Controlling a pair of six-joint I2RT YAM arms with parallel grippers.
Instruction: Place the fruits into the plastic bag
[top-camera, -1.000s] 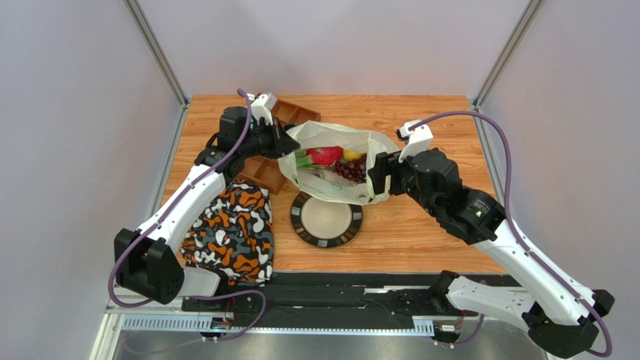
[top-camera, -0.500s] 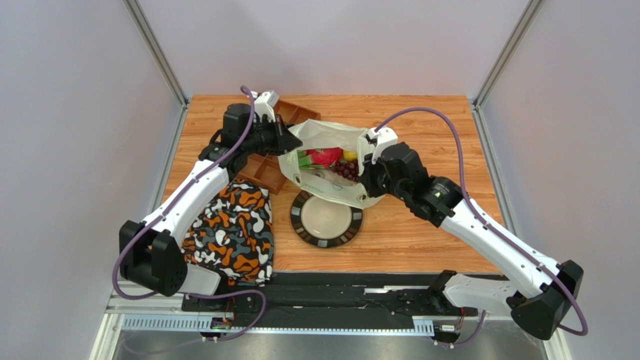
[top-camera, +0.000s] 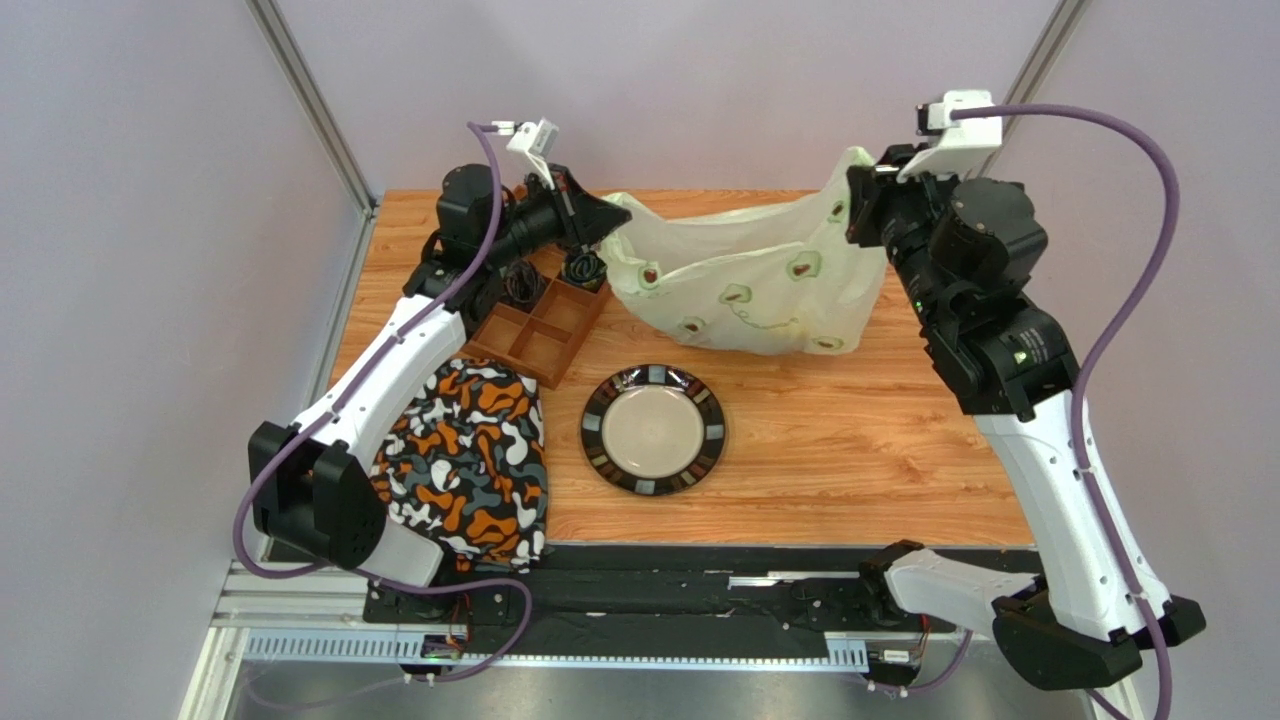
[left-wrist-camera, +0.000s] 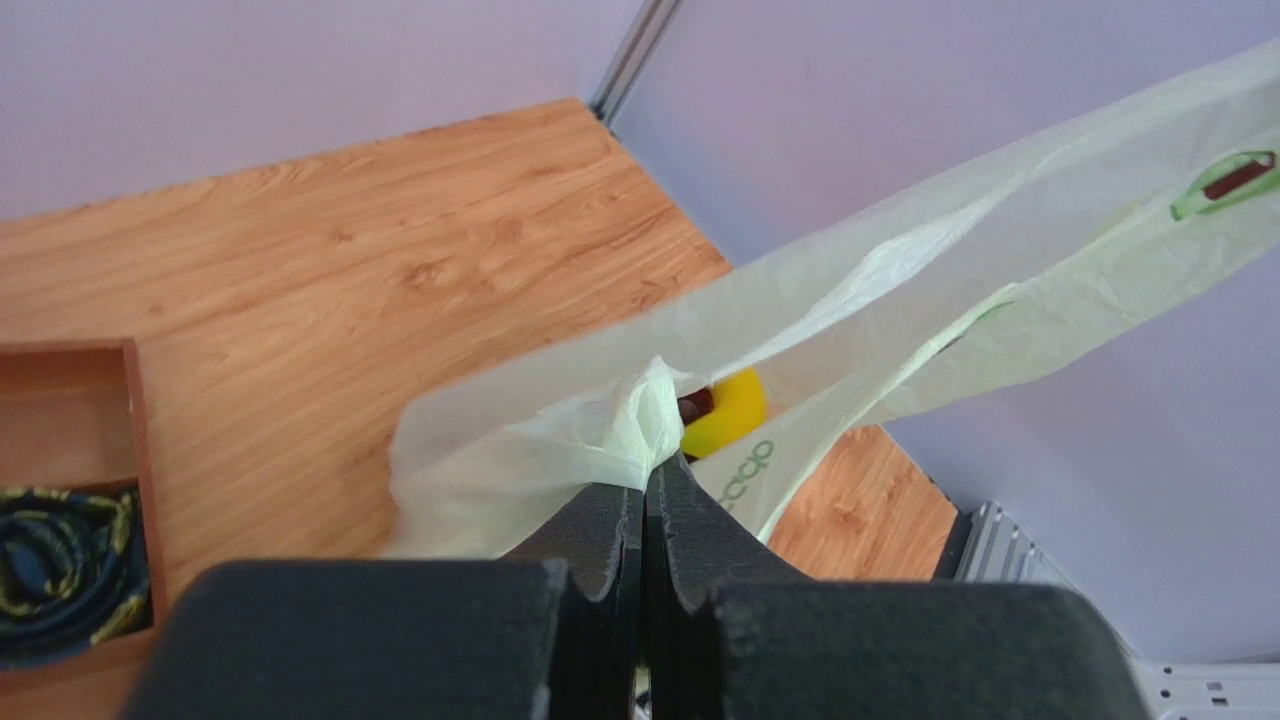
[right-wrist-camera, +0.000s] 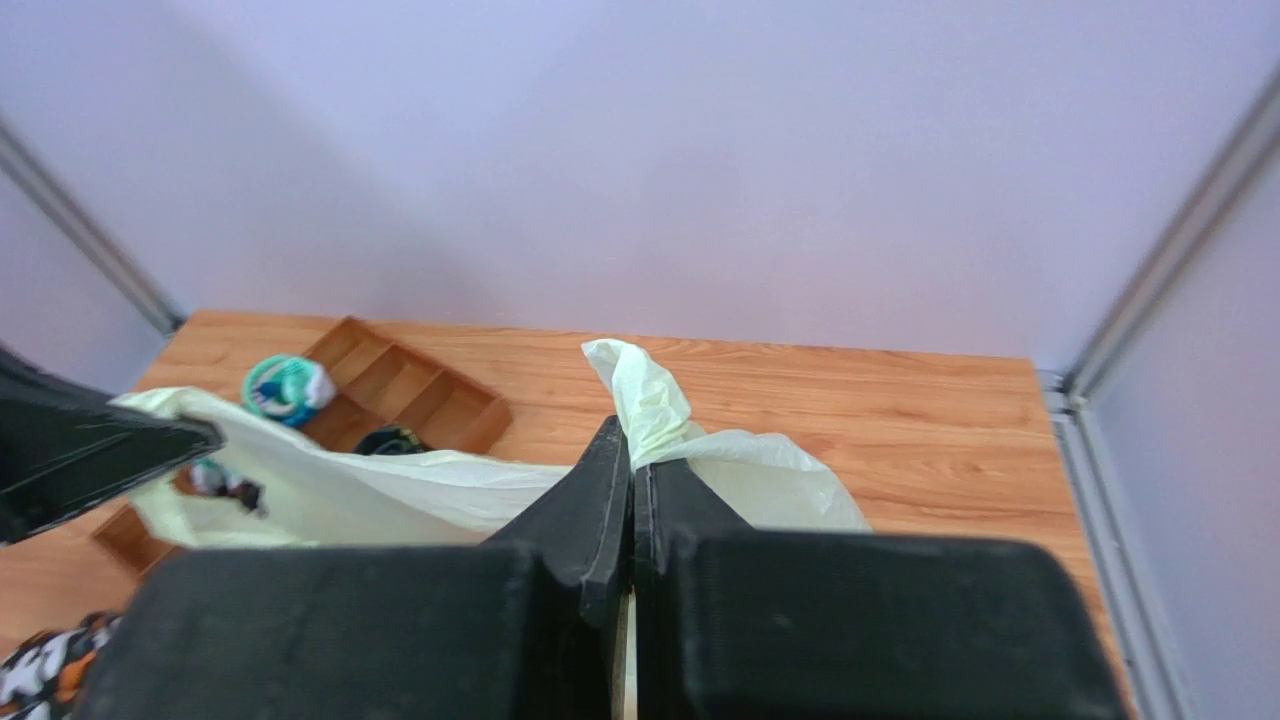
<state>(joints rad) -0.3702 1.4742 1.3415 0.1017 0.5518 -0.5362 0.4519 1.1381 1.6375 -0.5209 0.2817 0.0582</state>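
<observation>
The pale yellow-green plastic bag (top-camera: 751, 278) hangs stretched between both grippers above the far part of the table. My left gripper (top-camera: 609, 221) is shut on its left edge, and the left wrist view shows the film bunched at the closed tips (left-wrist-camera: 649, 473). My right gripper (top-camera: 852, 188) is shut on the right handle, a twisted strip rising from its tips (right-wrist-camera: 631, 450). Through the bag's mouth I see a small round yellow fruit (left-wrist-camera: 732, 413) with something dark beside it. The other fruits are hidden inside the bag (left-wrist-camera: 902, 285).
A brown divided tray (top-camera: 534, 323) sits under the left gripper, with a black rolled cloth (left-wrist-camera: 60, 548) and a teal one (right-wrist-camera: 283, 387) in it. A dark-rimmed plate (top-camera: 652, 429) lies in front of the bag. The orange-black-white cloth (top-camera: 466, 458) lies near left.
The right gripper closed on the bag's right handle and rose to the far right. The left gripper lifted too. The bag went from lying open to stretched, hiding most fruits.
</observation>
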